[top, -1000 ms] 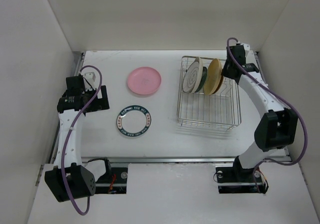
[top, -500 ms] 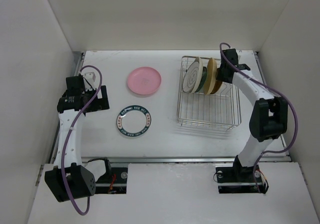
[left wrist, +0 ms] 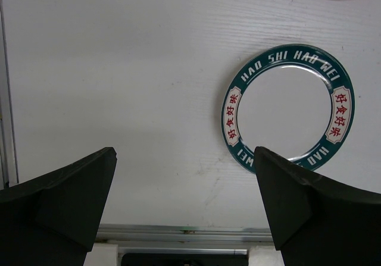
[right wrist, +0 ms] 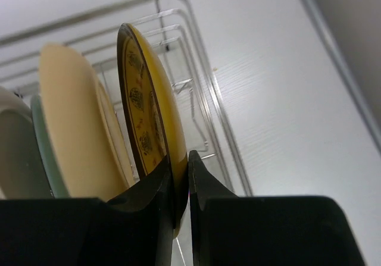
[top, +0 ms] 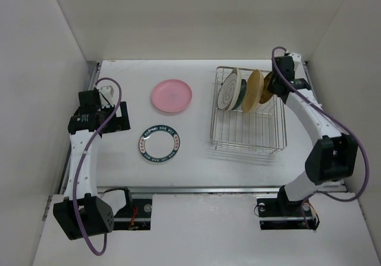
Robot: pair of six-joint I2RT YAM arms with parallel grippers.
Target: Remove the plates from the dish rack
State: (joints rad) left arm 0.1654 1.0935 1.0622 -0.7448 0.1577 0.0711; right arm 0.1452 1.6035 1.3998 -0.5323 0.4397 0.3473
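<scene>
The dish rack (top: 250, 132) stands at the right of the table and holds several plates on edge: a white line-pattern plate (top: 227, 90), a cream and a teal one behind it, and a yellow-tan plate (top: 253, 91). My right gripper (top: 271, 86) is shut on the rim of the small yellow plate (top: 266, 88), the rightmost one. In the right wrist view the gripper (right wrist: 180, 182) pinches that dark-rimmed yellow plate (right wrist: 149, 108) beside the yellow-tan plate (right wrist: 77, 123). My left gripper (top: 121, 119) is open and empty; in the left wrist view (left wrist: 184, 188) it hovers over the table beside a lettered plate.
A pink plate (top: 172, 95) lies flat at the back middle of the table. A white plate with a dark lettered rim (top: 159, 144) lies flat in front of it and shows in the left wrist view (left wrist: 286, 58). White walls enclose the table.
My right gripper pushed in against the plates, closed on the small yellow plate and drew it right, away from the yellow-tan plate. The left arm has not moved.
</scene>
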